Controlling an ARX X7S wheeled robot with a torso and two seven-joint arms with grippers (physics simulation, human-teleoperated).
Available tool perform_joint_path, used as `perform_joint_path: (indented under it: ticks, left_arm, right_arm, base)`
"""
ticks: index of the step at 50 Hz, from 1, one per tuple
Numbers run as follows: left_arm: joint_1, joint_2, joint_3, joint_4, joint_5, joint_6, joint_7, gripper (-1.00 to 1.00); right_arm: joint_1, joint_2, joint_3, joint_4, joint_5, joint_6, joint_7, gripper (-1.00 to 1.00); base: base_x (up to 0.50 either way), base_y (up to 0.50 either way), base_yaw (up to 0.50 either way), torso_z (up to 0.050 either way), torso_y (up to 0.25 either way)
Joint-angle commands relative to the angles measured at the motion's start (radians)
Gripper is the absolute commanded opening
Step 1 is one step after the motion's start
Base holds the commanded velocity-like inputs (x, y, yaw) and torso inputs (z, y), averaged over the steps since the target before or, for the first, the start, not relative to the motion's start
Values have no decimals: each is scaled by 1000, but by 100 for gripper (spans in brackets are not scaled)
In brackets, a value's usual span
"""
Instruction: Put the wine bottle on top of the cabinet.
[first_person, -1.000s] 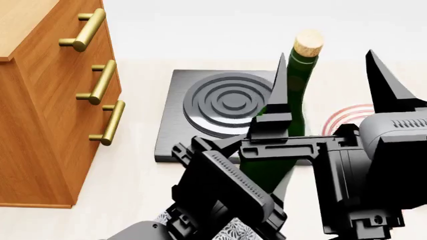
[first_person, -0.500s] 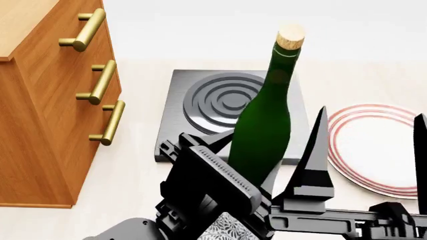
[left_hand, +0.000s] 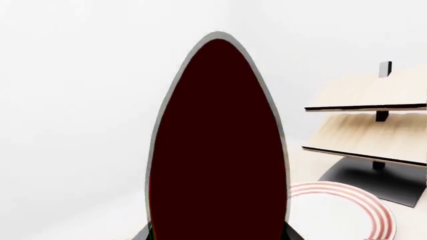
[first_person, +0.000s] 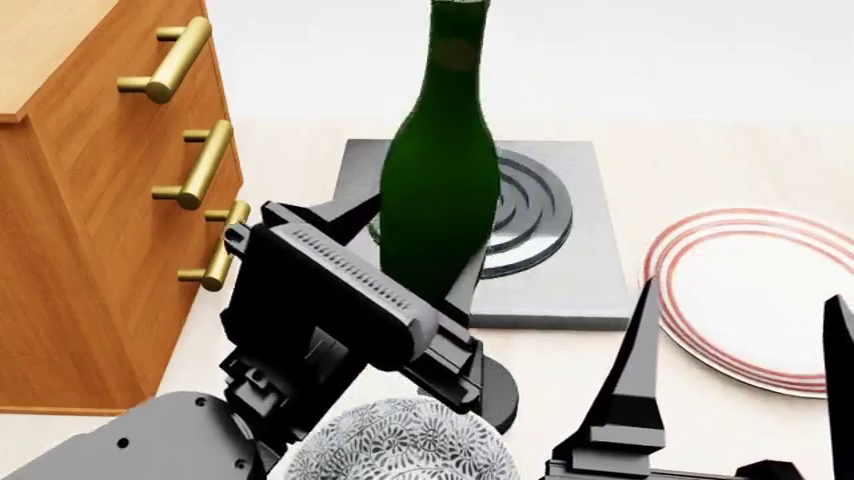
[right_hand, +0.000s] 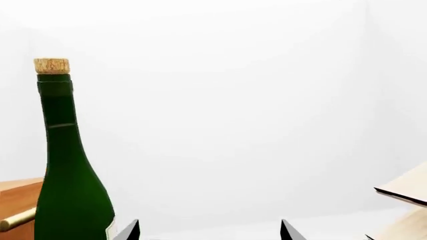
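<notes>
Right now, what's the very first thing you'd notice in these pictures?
The tall green wine bottle, held up by the left gripper above the black stove plate. Beside it stands the big reddish cabinet with gold handles; a red-ringed white plate lies opposite.

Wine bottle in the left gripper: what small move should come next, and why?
Probably carry it further up and toward the robot's left. The left gripper holds the wine bottle upright over the burner plate, while the cabinet stands to the left with its top higher. The right gripper is open and apart.
</notes>
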Motion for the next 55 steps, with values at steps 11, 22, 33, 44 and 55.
perform_joint_path:
  ticks: [11,22,33,44,55]
  left_arm:
    - [-197,-111,-146,118,-128,-180,-49,-100]
    - [-371,-117,-299,-86,-211,-221,-37,-100]
    - [-578,-143,-331,-381,-164,-241,21,-100]
    - [-726,-149,-320,-579,-111,-239,73,-100]
    - [-845,-183,-307,-662,-74,-280,85,-100]
  right_arm:
    - [-1,9,-14,-21,-11,8,6,100]
    - [-4,11,-3,-18,10,-3,4,100]
    - [-6,11,5,-8,21,-14,1,100]
    - [-5,9,-3,-1,14,-17,0,100]
    - [-11,11,-3,-2,12,-22,0,100]
  base:
    - [0,0,0,0,0]
    - [0,0,0,1,1]
    - [0,0,0,0,1]
    - [0,0,0,0,1]
    - [0,0,0,1,1]
